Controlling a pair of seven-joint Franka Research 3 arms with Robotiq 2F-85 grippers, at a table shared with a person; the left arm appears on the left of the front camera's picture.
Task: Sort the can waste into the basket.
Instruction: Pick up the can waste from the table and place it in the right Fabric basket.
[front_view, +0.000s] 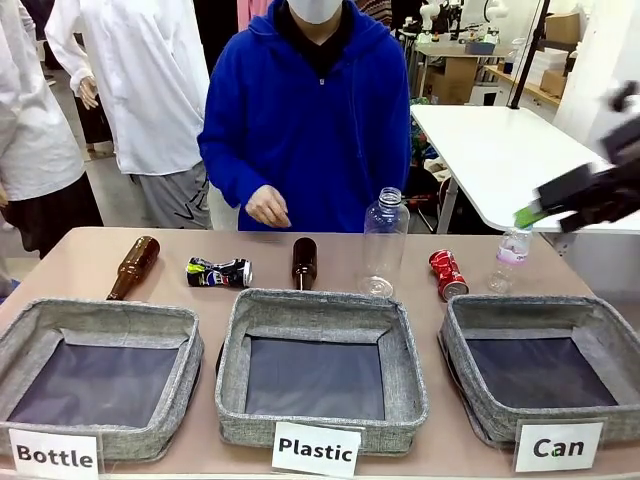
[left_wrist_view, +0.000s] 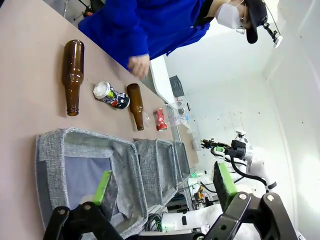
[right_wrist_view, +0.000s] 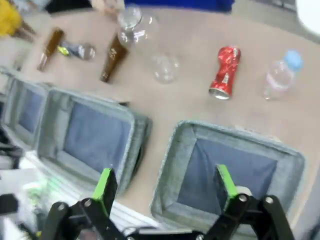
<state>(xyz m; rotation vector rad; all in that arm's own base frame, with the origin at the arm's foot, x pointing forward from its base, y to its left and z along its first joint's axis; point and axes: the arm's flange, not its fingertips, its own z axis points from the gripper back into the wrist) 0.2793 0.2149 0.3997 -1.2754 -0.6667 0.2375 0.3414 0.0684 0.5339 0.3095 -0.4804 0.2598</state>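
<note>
- My right gripper (right_wrist_view: 164, 175) hangs released above the Can basket (front_view: 460, 350), nearest the red can (front_view: 448, 275) lying just behind it.
- My left gripper (left_wrist_view: 162, 172), also released, sits closer to the black can (front_view: 220, 272).

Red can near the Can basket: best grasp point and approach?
Grip the red can at its pinched middle, straight down from above with the right gripper, fingers closing across its width. It lies on its side, long axis running roughly from the person toward the Can basket, so both flanks are exposed. The small plastic bottle stands apart beside it, likely leaving finger room.
</note>
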